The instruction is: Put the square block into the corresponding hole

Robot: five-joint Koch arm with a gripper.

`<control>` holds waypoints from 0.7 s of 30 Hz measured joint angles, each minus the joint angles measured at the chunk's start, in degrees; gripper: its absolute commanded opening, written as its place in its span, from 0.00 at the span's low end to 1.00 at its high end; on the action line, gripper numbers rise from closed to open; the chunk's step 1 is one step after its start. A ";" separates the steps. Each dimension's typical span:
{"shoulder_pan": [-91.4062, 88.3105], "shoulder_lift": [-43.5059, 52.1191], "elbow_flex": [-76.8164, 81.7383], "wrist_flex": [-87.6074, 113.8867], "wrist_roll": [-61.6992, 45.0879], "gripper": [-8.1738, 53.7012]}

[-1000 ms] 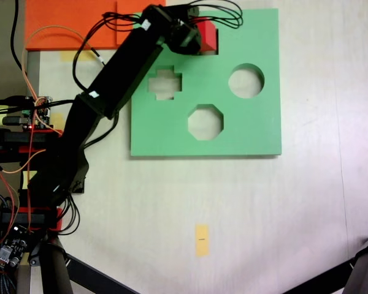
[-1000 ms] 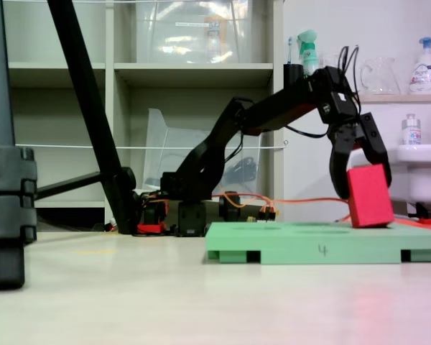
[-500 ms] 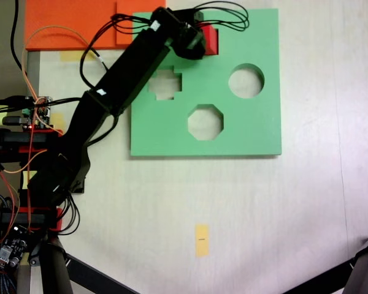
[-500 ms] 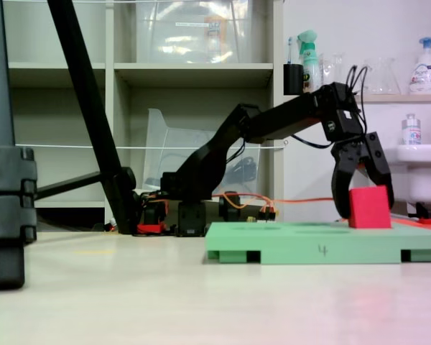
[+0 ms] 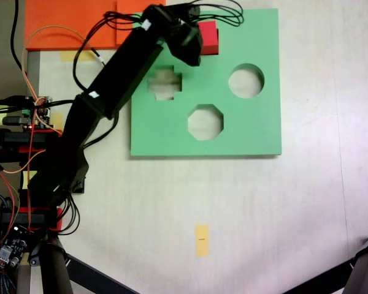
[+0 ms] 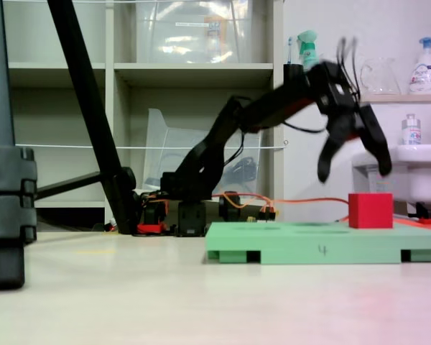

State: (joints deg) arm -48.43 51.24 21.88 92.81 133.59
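My gripper (image 6: 350, 167) hangs in the air with its two black jaws spread wide and nothing between them, blurred in the side-on fixed view. It sits above and slightly left of the square block (image 6: 371, 210) there, clear of it.

The square block, a bright red cube, sits upright with its top level and its lower part sunk into the green board (image 6: 302, 241). From above, in a fixed view, the block (image 5: 210, 38) lies near the board's top edge, partly under my wrist. The corresponding hole is hidden beneath it, so I judge the block is seated in it, though I cannot see how deep.

To finish well, I would raise the open jaws straight up so neither tip catches a corner and tips the cube out, then check that it stands square.

The arm (image 5: 110, 86) reaches from its base at the left of the overhead picture diagonally up to the board's top. From the side it rises from the base, stretches forward, and the wrist bends down.

The cross cut-out (image 5: 164, 84), round cut-out (image 5: 246, 80) and octagonal cut-out (image 5: 205, 122) are unfilled.
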 measured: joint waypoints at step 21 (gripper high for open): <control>39.73 57.57 58.27 -8.35 -129.81 0.92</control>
State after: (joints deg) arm -8.70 108.81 80.16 84.46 3.78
